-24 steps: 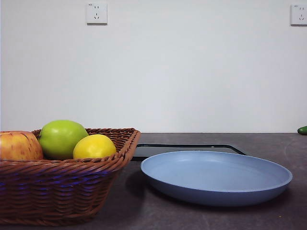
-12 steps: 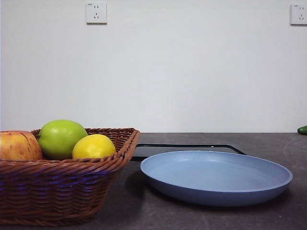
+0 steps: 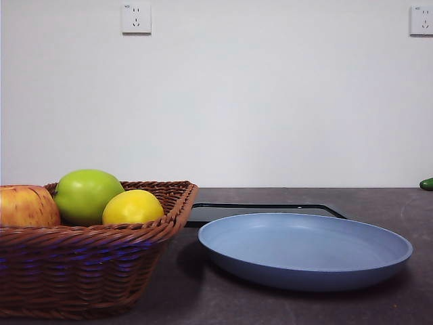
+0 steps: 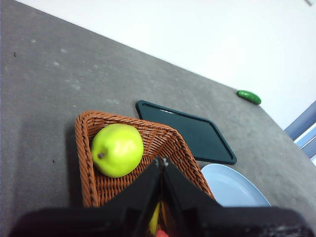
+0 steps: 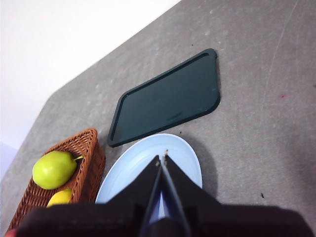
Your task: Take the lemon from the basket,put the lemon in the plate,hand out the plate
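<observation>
The yellow lemon (image 3: 133,207) lies in the brown wicker basket (image 3: 81,264) at the left, beside a green apple (image 3: 88,195) and a red-yellow apple (image 3: 27,206). The blue-grey plate (image 3: 304,250) sits empty to the right of the basket. My left gripper (image 4: 162,160) is shut and short of the basket (image 4: 86,148), and only a sliver of the lemon (image 4: 154,219) shows between its jaws' bases. My right gripper (image 5: 162,159) is shut and high, short of the plate (image 5: 128,168), with the lemon (image 5: 60,197) off to one side in the basket (image 5: 84,143). Neither gripper shows in the front view.
A flat black tray (image 3: 264,211) lies behind the plate, also seen as the tray (image 5: 168,98) in the right wrist view. A small green cucumber (image 3: 426,183) rests at the far right table edge. A white wall backs the dark table.
</observation>
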`<state>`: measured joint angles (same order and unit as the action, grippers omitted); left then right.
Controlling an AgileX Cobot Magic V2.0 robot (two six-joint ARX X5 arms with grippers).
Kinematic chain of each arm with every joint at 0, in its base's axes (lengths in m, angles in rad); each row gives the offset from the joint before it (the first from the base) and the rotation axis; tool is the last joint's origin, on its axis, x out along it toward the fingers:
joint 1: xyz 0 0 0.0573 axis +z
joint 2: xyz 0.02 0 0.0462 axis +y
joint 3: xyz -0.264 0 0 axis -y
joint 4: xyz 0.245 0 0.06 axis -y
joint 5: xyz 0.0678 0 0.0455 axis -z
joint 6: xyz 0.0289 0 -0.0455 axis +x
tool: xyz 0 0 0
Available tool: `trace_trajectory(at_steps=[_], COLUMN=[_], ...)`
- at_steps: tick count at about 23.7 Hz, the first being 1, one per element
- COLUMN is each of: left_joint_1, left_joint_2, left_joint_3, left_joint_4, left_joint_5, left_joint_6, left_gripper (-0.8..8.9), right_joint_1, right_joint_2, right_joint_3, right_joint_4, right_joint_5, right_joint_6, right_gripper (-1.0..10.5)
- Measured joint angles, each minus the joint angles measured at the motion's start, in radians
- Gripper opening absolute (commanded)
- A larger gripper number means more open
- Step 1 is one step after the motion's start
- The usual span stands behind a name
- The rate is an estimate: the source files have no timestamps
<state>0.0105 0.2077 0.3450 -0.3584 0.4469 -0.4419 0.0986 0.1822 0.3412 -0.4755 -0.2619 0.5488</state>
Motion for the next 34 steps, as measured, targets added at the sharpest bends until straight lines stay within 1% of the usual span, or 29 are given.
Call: trace_trajectory(at_steps=[4, 10, 12, 16, 17, 19, 20, 22, 24, 25, 26, 28, 29, 30, 34], left_joint_1=[0.0, -0.001, -0.005, -0.014, -0.021, -0.037, -0.049, -0.07, -0.083, -0.086, -0.09, -0.092, -0.092, -0.092, -0.092], left_joint_2=[0.119, 0.292, 0.34, 0.45, 0.498, 0.575, 0.609, 0.647, 0.663, 0.666, 0.666, 0.666, 0.666, 0.666, 0.666], left_joint_3=[0.103, 0.261, 0.308, 0.401, 0.437, 0.491, 0.509, 0.529, 0.535, 0.536, 0.536, 0.536, 0.536, 0.536, 0.536], left_joint_4=[-0.043, -0.135, -0.164, -0.237, -0.282, -0.373, -0.417, -0.49, -0.496, -0.496, -0.495, -0.492, -0.488, -0.476, -0.459], left_joint_5=[0.006, 0.056, 0.068, 0.14, 0.164, 0.177, 0.177, 0.177, 0.178, 0.178, 0.178, 0.177, 0.177, 0.177, 0.177], left_joint_6=[0.044, 0.139, 0.171, 0.228, 0.254, 0.303, 0.328, 0.367, 0.39, 0.393, 0.397, 0.397, 0.396, 0.388, 0.363], left_gripper=[0.07, 0.07, 0.07, 0.07, 0.07, 0.07, 0.07, 0.07, 0.11, 0.32, 0.94, 2.66, 3.17, 3.42, 3.43], right_joint_1=[0.0, 0.0, 0.0, 0.0, 0.0, 0.0, 0.0, 0.0, 0.0, 0.0, 0.003, 0.006, 0.006, 0.006, 0.016], right_joint_2=[0.087, 0.256, 0.325, 0.463, 0.523, 0.628, 0.682, 0.79, 0.868, 0.903, 0.941, 0.998, 1.018, 1.036, 1.139], right_joint_3=[0.104, 0.242, 0.293, 0.379, 0.406, 0.441, 0.449, 0.45, 0.45, 0.45, 0.45, 0.45, 0.45, 0.45, 0.45], right_joint_4=[-0.048, -0.142, -0.196, -0.281, -0.309, -0.361, -0.385, -0.406, -0.403, -0.394, -0.379, -0.346, -0.329, -0.306, -0.208], right_joint_5=[0.0, 0.0, 0.0, 0.0, 0.0, -0.001, -0.018, -0.092, -0.135, -0.143, -0.148, -0.149, -0.15, -0.15, -0.15], right_joint_6=[-0.047, -0.106, -0.143, -0.227, -0.26, -0.312, -0.333, -0.365, -0.381, -0.385, -0.389, -0.389, -0.389, -0.389, -0.388], right_gripper=[0.0, 0.0, 0.0, 0.0, 0.0, 0.1, 0.1, 0.2, 1.2, 1.8, 2.3, 2.6, 2.6, 2.6, 2.6])
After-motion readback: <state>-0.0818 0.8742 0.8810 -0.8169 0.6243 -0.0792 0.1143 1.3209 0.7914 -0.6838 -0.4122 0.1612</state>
